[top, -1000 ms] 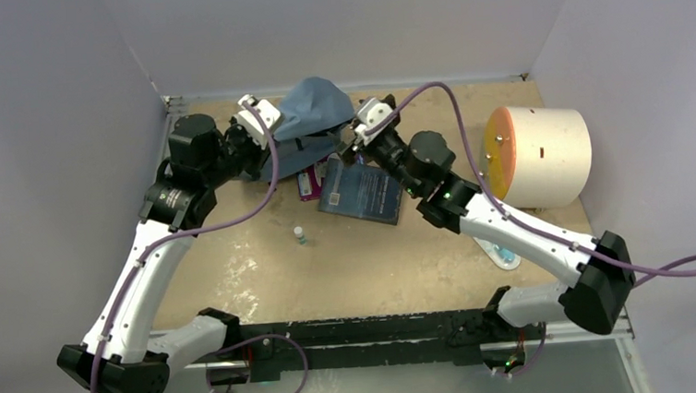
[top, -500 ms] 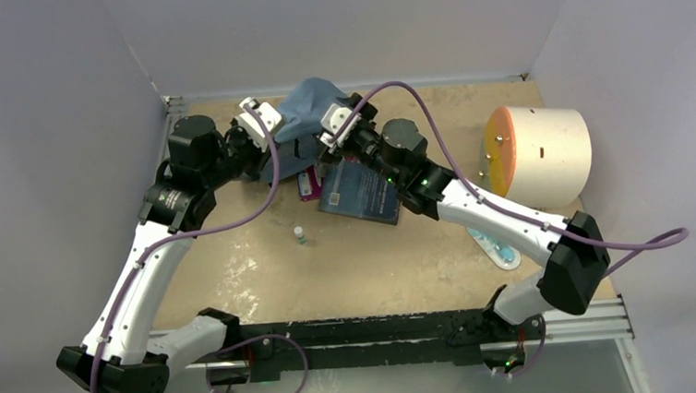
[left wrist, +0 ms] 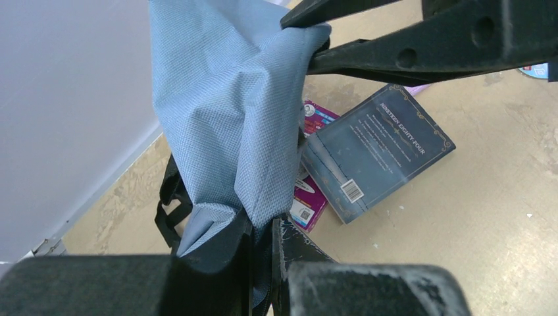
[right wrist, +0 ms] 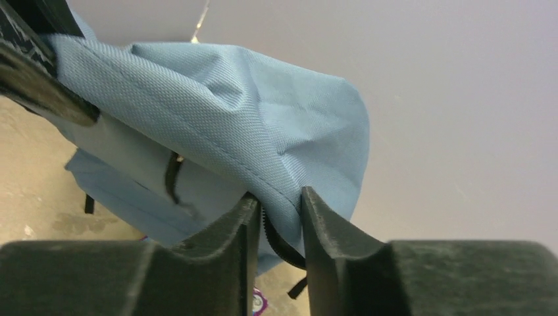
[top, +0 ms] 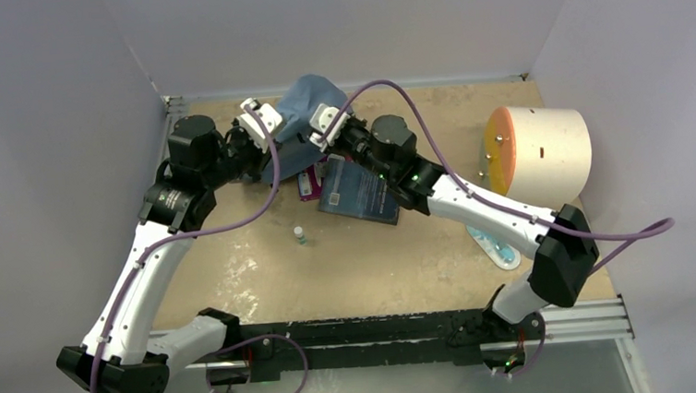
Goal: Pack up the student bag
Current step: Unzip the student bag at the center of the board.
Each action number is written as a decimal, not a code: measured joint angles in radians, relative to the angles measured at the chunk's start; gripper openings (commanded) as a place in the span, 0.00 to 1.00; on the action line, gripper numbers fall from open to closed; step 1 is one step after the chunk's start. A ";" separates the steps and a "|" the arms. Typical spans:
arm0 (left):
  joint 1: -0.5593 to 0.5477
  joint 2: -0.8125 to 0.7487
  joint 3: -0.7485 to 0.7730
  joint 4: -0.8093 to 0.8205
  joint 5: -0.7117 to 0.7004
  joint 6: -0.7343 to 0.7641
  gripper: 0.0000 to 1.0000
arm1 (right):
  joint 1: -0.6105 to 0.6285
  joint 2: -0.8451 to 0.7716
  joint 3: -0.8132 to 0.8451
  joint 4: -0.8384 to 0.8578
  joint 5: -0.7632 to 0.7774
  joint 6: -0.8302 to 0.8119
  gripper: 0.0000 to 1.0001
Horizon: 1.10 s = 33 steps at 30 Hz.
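Student bag [top: 308, 102] hangs bunched above the far middle of the table [top: 404, 257], pinched from both sides. The left gripper [left wrist: 263, 227] is clamped on a fold of its blue fabric, and the right gripper [right wrist: 279, 204] is closing on a stitched edge. Its long axis runs roughly left to right between them, with black straps [left wrist: 170, 205] dangling low. Which way its top points cannot be told. A dark book [top: 360, 192] lies just beside it.

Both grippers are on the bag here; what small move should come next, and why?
Probably draw the two grips a little apart to spread the student bag open. The left gripper and right gripper each pinch its fabric, yet the cloth between them hangs folded, and the book lies outside, beside it.
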 measured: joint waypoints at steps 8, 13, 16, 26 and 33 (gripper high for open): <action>0.000 0.008 0.000 0.026 -0.013 -0.008 0.43 | -0.003 0.066 0.114 -0.089 -0.021 0.093 0.00; 0.000 0.009 0.003 0.077 -0.117 -0.111 0.57 | -0.009 0.154 0.264 -0.167 -0.013 0.254 0.00; 0.000 0.002 0.016 0.067 -0.211 -0.198 0.58 | -0.007 0.215 0.364 -0.217 0.000 0.342 0.00; 0.000 -0.217 -0.021 0.025 -0.220 -0.619 0.42 | -0.009 0.268 0.451 -0.291 0.016 0.517 0.00; 0.000 -0.244 -0.182 0.154 -0.069 -0.739 0.44 | -0.008 0.267 0.452 -0.299 0.008 0.546 0.00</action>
